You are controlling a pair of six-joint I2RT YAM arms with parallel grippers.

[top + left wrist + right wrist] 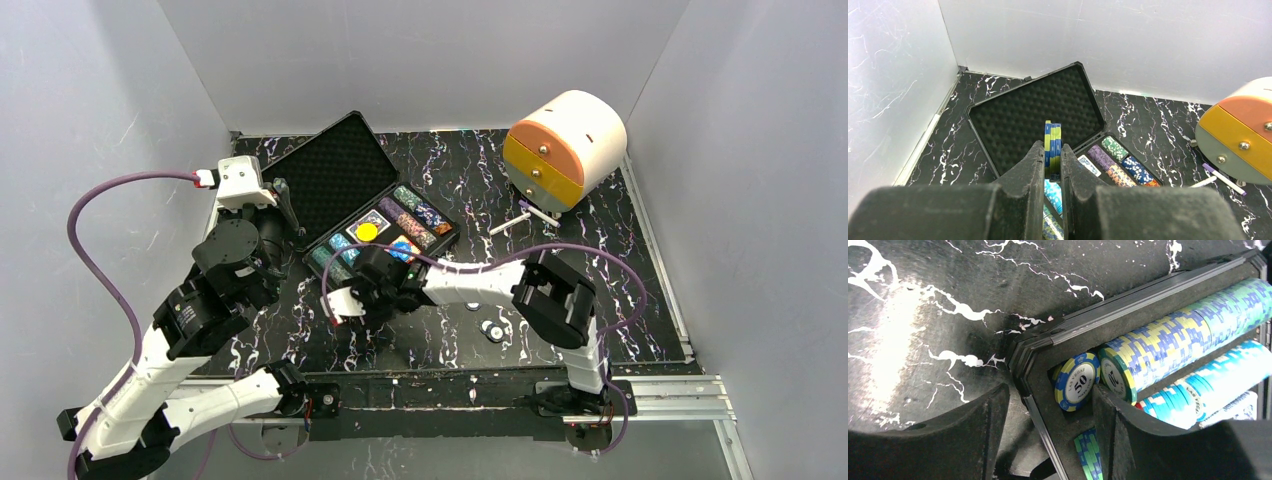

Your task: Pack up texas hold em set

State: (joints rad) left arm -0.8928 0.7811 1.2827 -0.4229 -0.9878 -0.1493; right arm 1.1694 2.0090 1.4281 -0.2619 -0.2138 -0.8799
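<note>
Chip stack on its way into the case, packing mostly done, lid open.

Left gripper (pixel 1050 156) pinching a small blue-yellow chip stack (pixel 1052 137) at the left side of the case (pixel 1148 296), in front of its lid (pixel 340 165). Right gripper (pixel 1050 390) spread, straddling the case's near-left corner beside a tilted 50 chip (pixel 1077 385). Most chip rows (pixel 415 222) are seated in the case, with a yellow button (pixel 367 232) on top. Left to do, I judge: seat the held stack, straighten the 50 chip, collect the round buttons (pixel 490 328) on the worktop (pixel 620 260) near the case's front, and close the lid.
</note>
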